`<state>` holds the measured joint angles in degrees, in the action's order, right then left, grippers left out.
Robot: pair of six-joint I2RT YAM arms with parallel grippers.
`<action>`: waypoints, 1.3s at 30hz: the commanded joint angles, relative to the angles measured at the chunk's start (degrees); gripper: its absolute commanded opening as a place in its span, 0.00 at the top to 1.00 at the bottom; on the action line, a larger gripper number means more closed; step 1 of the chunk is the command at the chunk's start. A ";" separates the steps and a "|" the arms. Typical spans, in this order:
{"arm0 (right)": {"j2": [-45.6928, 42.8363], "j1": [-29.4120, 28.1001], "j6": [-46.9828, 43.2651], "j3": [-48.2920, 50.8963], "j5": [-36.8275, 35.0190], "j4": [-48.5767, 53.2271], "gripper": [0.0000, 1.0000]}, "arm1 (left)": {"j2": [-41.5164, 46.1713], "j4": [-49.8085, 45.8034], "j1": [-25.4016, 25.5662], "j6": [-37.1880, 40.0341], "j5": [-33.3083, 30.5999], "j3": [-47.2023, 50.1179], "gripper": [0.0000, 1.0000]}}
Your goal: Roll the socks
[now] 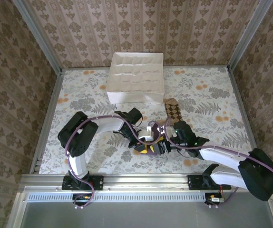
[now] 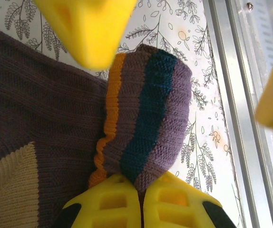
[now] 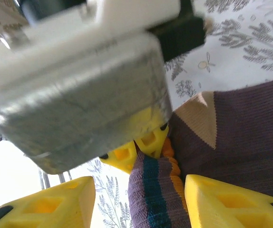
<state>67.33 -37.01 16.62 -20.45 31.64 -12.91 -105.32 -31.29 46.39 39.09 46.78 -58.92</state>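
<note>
The leaf-printed bench (image 1: 79,95) carried a white divided box (image 1: 135,78) at its far side, with the diamond-checked sock (image 1: 172,110) lying just before the box's right corner. The purple sock (image 2: 41,118) lay near the front edge, its striped end (image 2: 151,109) clenched in the left hand (image 2: 141,190). The right hand (image 3: 139,190) stood released, fingers spread either side of that end.

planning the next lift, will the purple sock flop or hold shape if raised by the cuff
Probably floppy: the purple sock is soft knit, and its cuff bunches where the left claw pinches it. Its ribbed yarn should resist slipping.
</note>
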 commanded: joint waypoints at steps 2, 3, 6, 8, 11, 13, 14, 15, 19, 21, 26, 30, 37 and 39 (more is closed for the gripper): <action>3.82 -1.25 -1.45 0.45 -1.29 -2.71 0.47 | -1.21 -1.18 -0.81 -2.10 1.97 0.34 1.00; 4.64 -1.52 -1.33 0.62 -1.52 -3.06 0.47 | -1.29 -0.87 -1.04 -2.46 2.14 0.46 1.00; 5.78 -2.26 -1.08 1.58 -2.47 -4.31 0.47 | -1.47 -0.32 -1.40 -3.33 2.50 0.65 1.00; 6.01 -2.66 -1.13 2.14 -3.33 -4.61 0.47 | -1.62 0.04 -1.61 -3.88 2.68 0.74 1.00; 6.09 -2.98 -1.39 2.68 -4.36 -4.47 0.47 | -1.91 0.53 -1.99 -4.78 2.70 0.73 1.00; 6.37 -3.31 -1.43 2.63 -5.42 -3.78 0.47 | -1.99 0.93 -2.09 -5.47 2.74 0.83 1.00; 6.79 -3.41 -1.32 2.52 -5.83 -3.72 0.47 | -2.00 1.03 -2.23 -5.60 2.78 0.84 1.00; 7.38 -3.46 -1.11 2.26 -6.24 -3.59 0.48 | -2.00 1.20 -2.32 -5.92 2.79 0.90 1.00; 10.43 -3.68 0.02 0.22 -7.97 -1.70 0.64 | -1.74 2.40 -2.54 -7.16 2.45 1.48 1.00; 12.00 -3.67 0.88 -1.34 -9.26 0.72 0.80 | -1.43 3.43 -2.53 -8.02 1.81 2.02 1.00; 16.16 -3.68 3.45 -5.42 -11.39 8.32 1.00 | -0.62 7.20 -2.54 -11.09 -0.99 3.84 0.99; 18.10 -3.46 6.18 -8.46 -11.88 14.54 1.00 | 3.05 13.81 -2.12 -13.23 -6.68 7.76 0.90; 25.20 -0.02 11.41 -12.11 -7.26 20.65 1.00 | 17.29 25.55 -1.18 -9.81 -16.52 18.20 0.69; 26.53 0.27 12.35 -12.54 -7.11 21.17 1.00 | 22.46 28.39 -0.62 -7.26 -19.22 21.12 0.67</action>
<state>89.43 -37.71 25.71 -34.35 29.04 -0.86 -88.18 -8.69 45.06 27.79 34.28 -40.93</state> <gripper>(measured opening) 0.077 0.323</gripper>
